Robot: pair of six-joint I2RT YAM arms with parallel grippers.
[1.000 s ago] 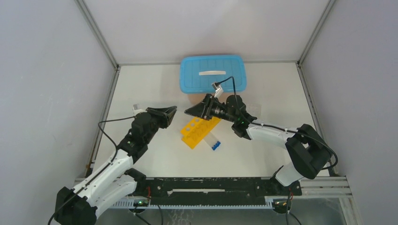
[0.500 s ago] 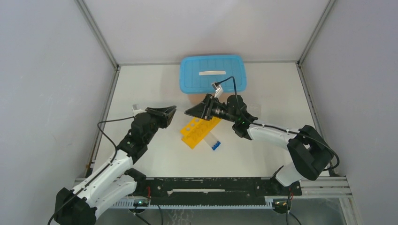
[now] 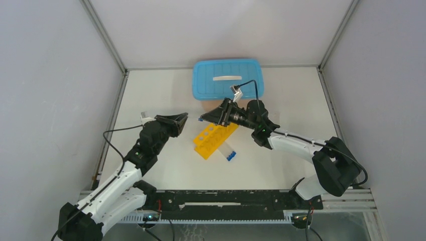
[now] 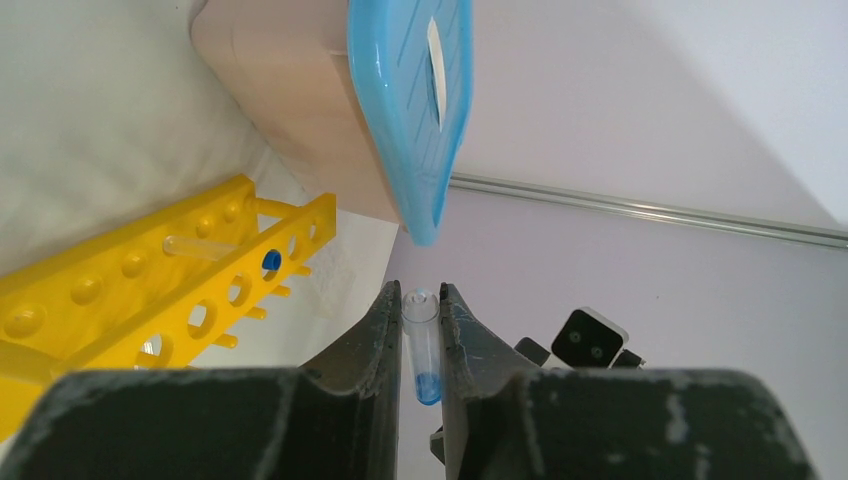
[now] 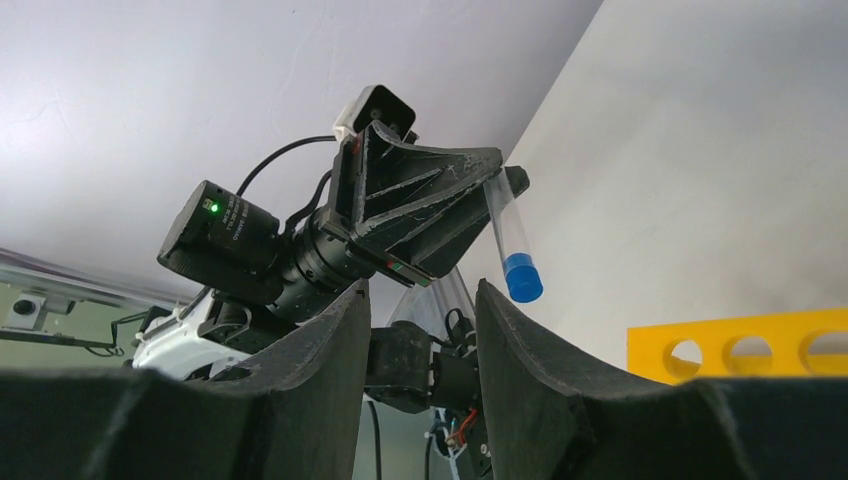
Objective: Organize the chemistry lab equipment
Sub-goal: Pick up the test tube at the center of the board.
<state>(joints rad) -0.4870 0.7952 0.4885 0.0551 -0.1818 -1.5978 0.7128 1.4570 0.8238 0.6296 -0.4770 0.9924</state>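
In yellow rack [image 3: 206, 145], capped tube [image 4: 205, 247] (lying sideways), left claw [image 4: 421, 298] pinching second tube [image 4: 424, 350].

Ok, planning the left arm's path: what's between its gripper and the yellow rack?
Only bare table between left gripper and yellow rack, per top view.

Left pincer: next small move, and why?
Probably ease the left pincer right, toward the rack. It is shut on a tube, rounded end in the fingers and cap outward, so it would go in cap first. In the top view the rack sits just to its right with open holes.
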